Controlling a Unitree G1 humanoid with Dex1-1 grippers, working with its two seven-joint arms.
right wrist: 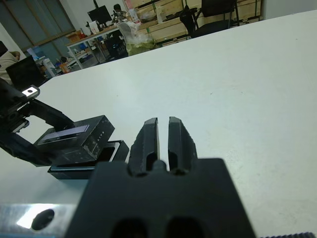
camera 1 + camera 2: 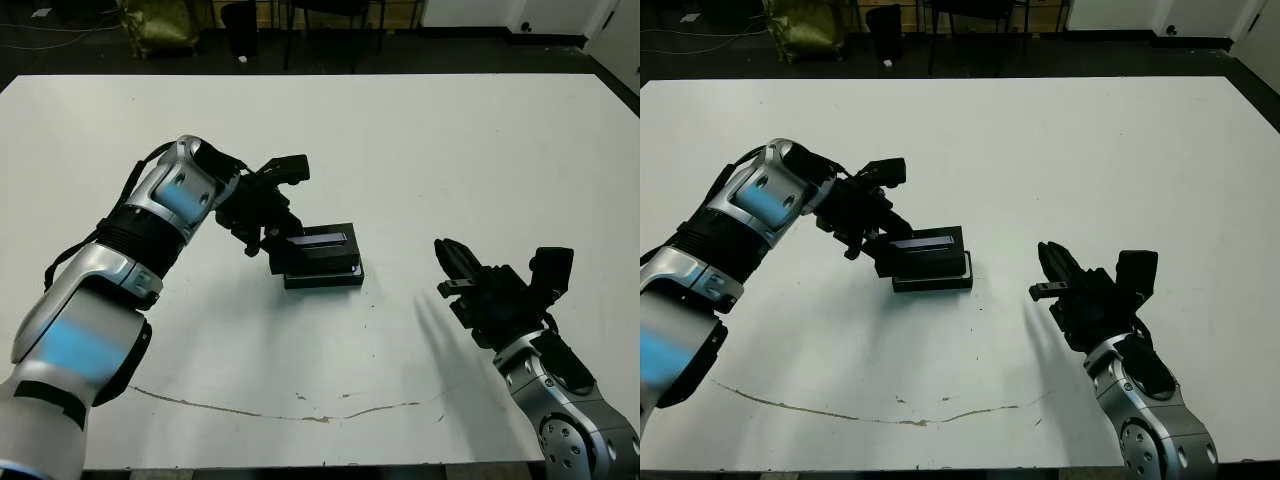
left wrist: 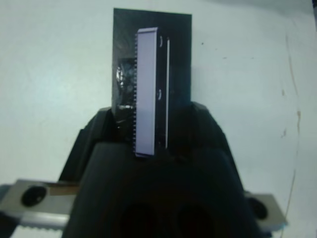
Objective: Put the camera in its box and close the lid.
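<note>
The right gripper (image 2: 455, 275) hovers over the near right part of the white table (image 2: 450, 140), fingers pressed together and holding nothing. Farther in, near the table's centre, the box (image 2: 325, 276) lies flat with its long axis running left to right. The lid (image 2: 318, 248) stands tilted over it, pale stripe uppermost, long axis parallel to the box. The left gripper (image 2: 272, 232) pinches the lid's left end.
</note>
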